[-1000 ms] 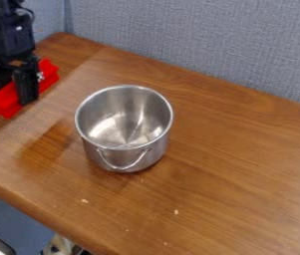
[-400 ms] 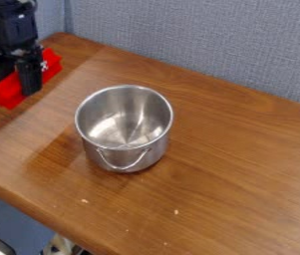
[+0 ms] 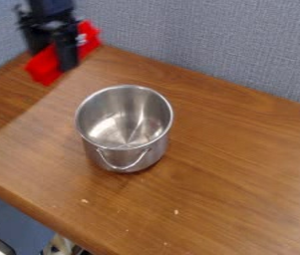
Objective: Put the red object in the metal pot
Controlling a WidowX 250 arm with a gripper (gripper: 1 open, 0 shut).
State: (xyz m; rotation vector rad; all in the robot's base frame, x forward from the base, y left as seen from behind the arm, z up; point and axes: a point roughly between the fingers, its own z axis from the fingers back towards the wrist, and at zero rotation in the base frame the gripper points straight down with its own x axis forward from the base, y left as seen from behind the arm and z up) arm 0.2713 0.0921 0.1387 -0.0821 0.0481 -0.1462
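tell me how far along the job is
Done: the gripper has closed on the red block and holds it clear of the table, up at the left. In hand: carrying it toward the metal pot. Left: the pot is empty, so the block must get above its opening and be let go inside.

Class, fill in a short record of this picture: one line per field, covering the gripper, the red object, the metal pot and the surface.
gripper: black, pointing down, closed on the red object
red object: held off the wooden table, upper left of the view
metal pot: upright, nothing inside, wire handle hanging at its front
wooden table: brown, pot standing near its middle
red object in pot: not yet
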